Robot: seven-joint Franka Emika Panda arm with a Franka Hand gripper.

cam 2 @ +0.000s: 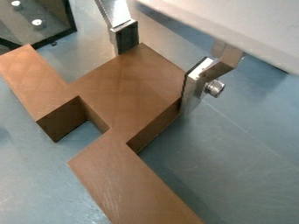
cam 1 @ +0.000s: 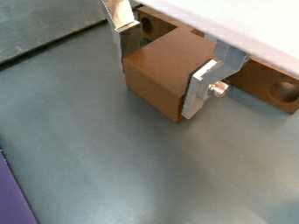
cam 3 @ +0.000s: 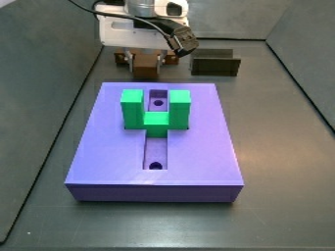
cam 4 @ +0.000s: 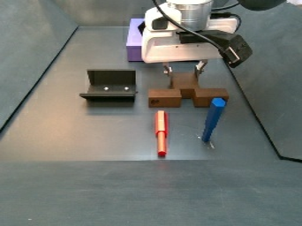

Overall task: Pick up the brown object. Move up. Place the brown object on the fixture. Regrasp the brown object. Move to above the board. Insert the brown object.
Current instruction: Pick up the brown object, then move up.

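Observation:
The brown object, an orange-brown T-shaped piece, lies flat on the grey floor between the board and the front edge. My gripper is down over its stem. In both wrist views the fingers stand against the two sides of the stem. The round hole shows in a wrist view. The fixture, a dark holder, stands apart to one side and also shows in a side view. The lavender board carries a green U-shaped block.
A red rod lies and a blue rod stands on the floor close to the brown object. Grey walls enclose the floor. A corner of the board shows in a wrist view.

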